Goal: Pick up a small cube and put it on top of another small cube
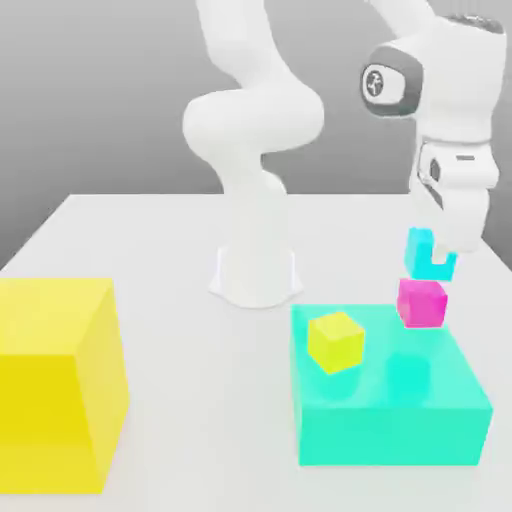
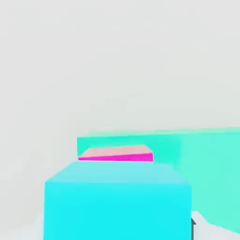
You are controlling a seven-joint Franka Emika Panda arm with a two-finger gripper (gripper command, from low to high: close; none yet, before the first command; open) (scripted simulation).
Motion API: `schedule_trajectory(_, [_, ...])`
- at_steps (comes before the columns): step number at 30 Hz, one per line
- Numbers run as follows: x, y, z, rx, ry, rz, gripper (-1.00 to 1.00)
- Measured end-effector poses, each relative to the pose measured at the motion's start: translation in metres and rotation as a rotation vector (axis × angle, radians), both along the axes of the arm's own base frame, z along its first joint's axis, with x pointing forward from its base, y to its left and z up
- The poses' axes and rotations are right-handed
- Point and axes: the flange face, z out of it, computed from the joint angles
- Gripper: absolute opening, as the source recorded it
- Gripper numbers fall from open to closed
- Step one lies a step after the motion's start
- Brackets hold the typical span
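- I have my pincer down at the small cyan cube, over on the exterior view's right; I can't tell whether it is wide, narrow or clamped on the cube.
- In my hand view that cube sits large and close, its near face square to me, and partly hides the small pink cube beyond it.
- The small pink cube is just under the cyan one in the exterior view; I can't make out whether the two are touching.
- Right by them I have the big turquoise block, low and flat-topped. The pink cube overlaps its far corner in the exterior view, and I can't say whether it rests on it. This is the nearest bulky thing to my pincer.
- A small yellow cube shows against the block's top, turned at an angle, apart from the pink one and toward the exterior view's left.
- Well apart, at the exterior view's left edge, stands a big yellow box, taller than the block, clear of where my pincer is.
- Behind the block, my arm's base stands on the pale table.
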Motion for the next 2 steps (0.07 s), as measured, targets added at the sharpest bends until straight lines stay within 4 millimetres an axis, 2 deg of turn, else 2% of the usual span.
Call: schedule_trajectory(2, [0.0000, 0.0000, 0.0000, 0.000, 0.000, 0.000, 1.00])
